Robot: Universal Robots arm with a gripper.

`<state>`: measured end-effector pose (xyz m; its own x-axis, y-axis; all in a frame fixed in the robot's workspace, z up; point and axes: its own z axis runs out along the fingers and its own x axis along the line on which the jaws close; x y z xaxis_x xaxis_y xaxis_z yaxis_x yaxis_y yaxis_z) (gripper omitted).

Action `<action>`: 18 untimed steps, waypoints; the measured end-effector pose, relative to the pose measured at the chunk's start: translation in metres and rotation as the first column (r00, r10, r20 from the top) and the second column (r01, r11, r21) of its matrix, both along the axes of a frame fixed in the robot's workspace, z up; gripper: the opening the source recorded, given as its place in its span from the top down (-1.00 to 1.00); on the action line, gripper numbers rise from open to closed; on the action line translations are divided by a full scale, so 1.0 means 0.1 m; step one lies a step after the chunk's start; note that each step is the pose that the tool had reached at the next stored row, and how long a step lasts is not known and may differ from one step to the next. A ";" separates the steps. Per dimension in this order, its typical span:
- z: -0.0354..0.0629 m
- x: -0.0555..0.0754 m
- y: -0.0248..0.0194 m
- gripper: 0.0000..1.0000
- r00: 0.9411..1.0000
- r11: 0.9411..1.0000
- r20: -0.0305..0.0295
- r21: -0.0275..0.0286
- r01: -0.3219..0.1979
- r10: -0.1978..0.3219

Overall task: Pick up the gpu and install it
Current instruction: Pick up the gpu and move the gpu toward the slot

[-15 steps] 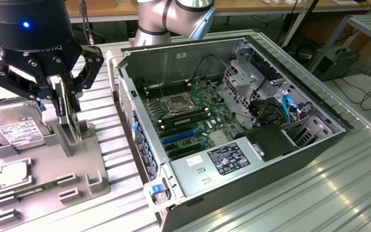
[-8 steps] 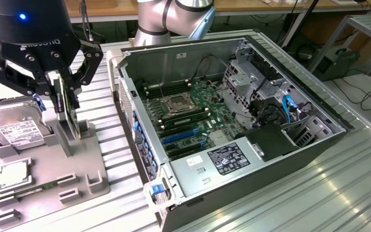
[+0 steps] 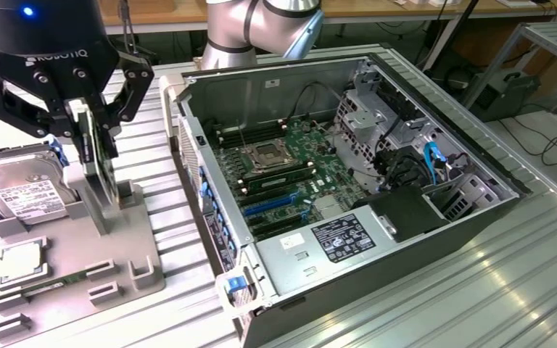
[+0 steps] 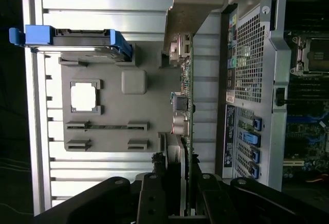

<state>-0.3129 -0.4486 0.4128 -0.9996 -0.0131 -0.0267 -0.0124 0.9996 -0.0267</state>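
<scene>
Standing on edge in a slot of the grey parts fixture (image 3: 114, 268) (image 4: 113, 100), the gpu (image 3: 99, 177) (image 4: 188, 106) is at the exterior view's left, well apart from the open computer case (image 3: 196, 145) (image 4: 247, 54). Its thin green board runs almost vertically, and its lower end is still seated in the fixture's upright holder. The black gripper (image 3: 90, 127) (image 4: 181, 176) hangs directly over the card, with its jaws drawn in to a narrow gap. One finger sits on each face of the card's upper part, so the gripper appears to have clamped it. In the wrist view the card is seen edge-on, running straight between the two fingertips (image 4: 157, 178). A silver hard drive (image 3: 22, 192) in a blue carrier (image 4: 77, 41) sits in the fixture just beside the gpu, towards the exterior view's left. A square silver chip (image 3: 22, 264) (image 4: 83, 95) lies flat in a recess of the same fixture. The case lies on its side on the slatted aluminium table (image 3: 510, 290) with its side panel off. This exposes the green motherboard (image 3: 289, 167) (image 4: 308, 131) and the power supply (image 3: 347, 239) inside.
</scene>
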 end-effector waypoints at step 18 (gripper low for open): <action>0.302 0.00 0.000 0.44 1.000 1.000 -0.002 0.026 0.000 0.000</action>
<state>-0.3129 -0.4486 0.4430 -0.9996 -0.0125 -0.0252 -0.0125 0.9999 -0.0005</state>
